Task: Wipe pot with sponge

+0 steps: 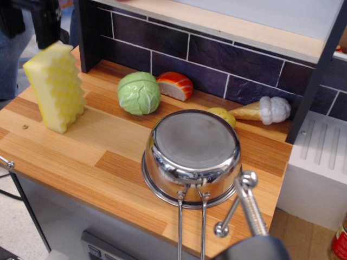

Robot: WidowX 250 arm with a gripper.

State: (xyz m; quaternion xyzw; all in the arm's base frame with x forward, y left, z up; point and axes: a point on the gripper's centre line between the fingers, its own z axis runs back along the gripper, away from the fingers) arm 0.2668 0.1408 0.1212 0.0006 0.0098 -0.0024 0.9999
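The pot (192,154) is a shiny steel saucepan lying upside down on the wooden counter (103,162), base up. Its two-wire handle (191,227) points toward the front edge. The sponge (55,86) is a thick pale yellow block standing on end at the left of the counter, with its waffle face turned right. My gripper (28,24) is black and hangs at the top left corner, just above the sponge's top. Its two fingers stand apart with nothing between them. Its upper part is cut off by the frame.
A green cabbage (139,93), an orange-red slice (175,85), a yellow lemon (222,116) and an ice-cream cone (264,110) lie along the dark tiled back wall. A metal post (246,203) rises at the front right. A white rack (320,162) stands to the right.
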